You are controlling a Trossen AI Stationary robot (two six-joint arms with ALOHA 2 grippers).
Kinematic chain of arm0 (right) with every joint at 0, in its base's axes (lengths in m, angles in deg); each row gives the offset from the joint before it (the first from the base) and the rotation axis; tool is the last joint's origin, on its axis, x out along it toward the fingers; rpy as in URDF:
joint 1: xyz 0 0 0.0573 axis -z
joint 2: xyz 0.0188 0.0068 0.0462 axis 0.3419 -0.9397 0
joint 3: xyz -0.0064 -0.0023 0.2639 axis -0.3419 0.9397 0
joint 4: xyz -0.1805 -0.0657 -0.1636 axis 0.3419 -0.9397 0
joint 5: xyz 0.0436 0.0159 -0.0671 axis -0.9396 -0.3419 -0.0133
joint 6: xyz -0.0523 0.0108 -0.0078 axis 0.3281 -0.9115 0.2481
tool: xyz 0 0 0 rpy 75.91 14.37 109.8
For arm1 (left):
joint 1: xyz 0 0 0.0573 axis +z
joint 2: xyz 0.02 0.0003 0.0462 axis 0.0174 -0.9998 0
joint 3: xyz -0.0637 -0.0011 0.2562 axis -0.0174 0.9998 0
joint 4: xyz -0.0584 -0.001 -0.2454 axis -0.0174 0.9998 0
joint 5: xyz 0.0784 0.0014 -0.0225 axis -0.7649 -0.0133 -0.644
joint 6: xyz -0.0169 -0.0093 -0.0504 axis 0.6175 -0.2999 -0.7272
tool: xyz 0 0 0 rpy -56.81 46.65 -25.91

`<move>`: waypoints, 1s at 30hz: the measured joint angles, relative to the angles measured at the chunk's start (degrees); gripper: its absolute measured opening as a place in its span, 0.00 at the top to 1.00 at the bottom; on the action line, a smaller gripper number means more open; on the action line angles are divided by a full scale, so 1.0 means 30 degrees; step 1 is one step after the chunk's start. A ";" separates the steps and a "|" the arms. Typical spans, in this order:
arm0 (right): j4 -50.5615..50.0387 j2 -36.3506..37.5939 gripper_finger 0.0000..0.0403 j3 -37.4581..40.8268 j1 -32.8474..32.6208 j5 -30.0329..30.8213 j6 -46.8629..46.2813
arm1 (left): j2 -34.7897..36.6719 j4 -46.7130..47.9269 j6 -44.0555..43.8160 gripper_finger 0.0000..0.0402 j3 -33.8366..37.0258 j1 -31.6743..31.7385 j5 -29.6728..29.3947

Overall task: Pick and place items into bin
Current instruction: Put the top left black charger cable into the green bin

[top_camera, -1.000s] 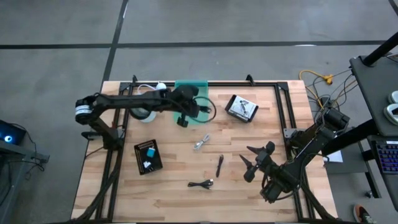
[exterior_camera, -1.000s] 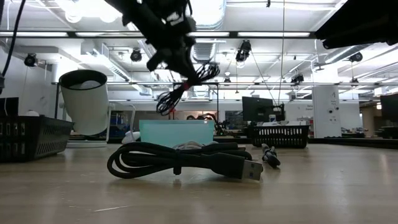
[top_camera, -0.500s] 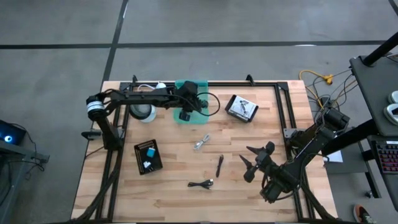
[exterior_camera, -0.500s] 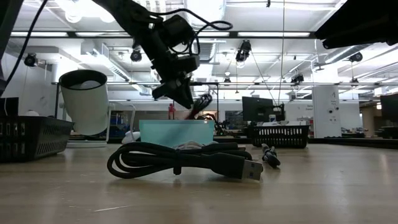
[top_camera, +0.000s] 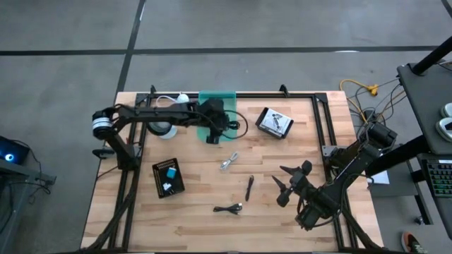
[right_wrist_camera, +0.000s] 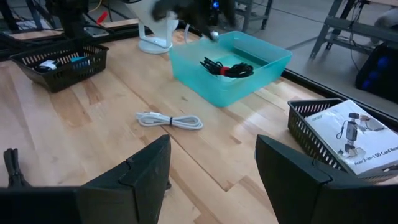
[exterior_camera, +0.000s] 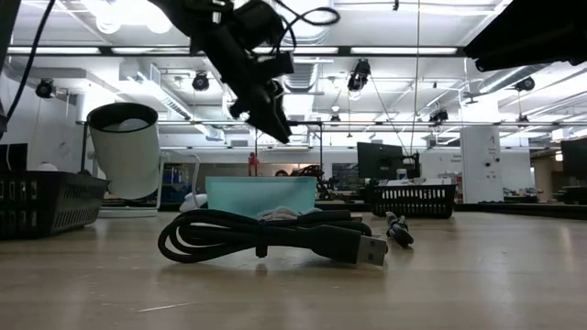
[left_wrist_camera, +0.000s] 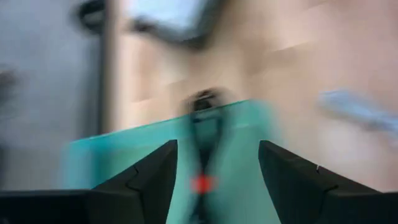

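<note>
The right wrist view looks into the teal bin (right_wrist_camera: pixel 239 81): a black cable with red (right_wrist_camera: pixel 227 67) lies inside. From above, the left claw (top_camera: pixel 212 132) hovers over the bin, fingers spread and empty. The right claw (top_camera: pixel 284 185) waits near the worktop's (top_camera: pixel 191 219) right side, spread too. A white cable (right_wrist_camera: pixel 169 119) lies before the bin; the black basket (right_wrist_camera: pixel 348 140) holds a printed card (right_wrist_camera: pixel 357 138).
</note>
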 joint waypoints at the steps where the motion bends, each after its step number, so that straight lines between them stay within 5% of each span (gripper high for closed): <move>1: -0.0016 0.0000 0.46 0.0000 0.0000 -0.0007 0.0035 | 0.0037 0.0407 -0.0237 0.48 0.0000 -0.0214 0.1129; 5: -0.0015 0.0000 0.46 0.0000 0.0000 -0.0006 0.0724 | 0.0040 0.1204 0.0866 0.48 0.0015 -0.1066 0.4260; 10: -0.0015 0.0000 0.46 0.0000 0.0000 0.0005 0.1668 | -0.0100 0.0436 0.4079 0.48 0.0015 -0.1146 0.3160; 19: -0.0007 -0.0007 0.46 0.0000 0.0000 0.0000 0.1999 | -0.2007 -0.2516 0.6954 0.48 0.0000 -0.0530 0.3967; 30: -0.0012 -0.0007 0.46 -0.0015 -0.0007 -0.0015 0.3145 | -0.4525 -0.3265 0.7910 0.48 -0.2153 0.0820 0.2453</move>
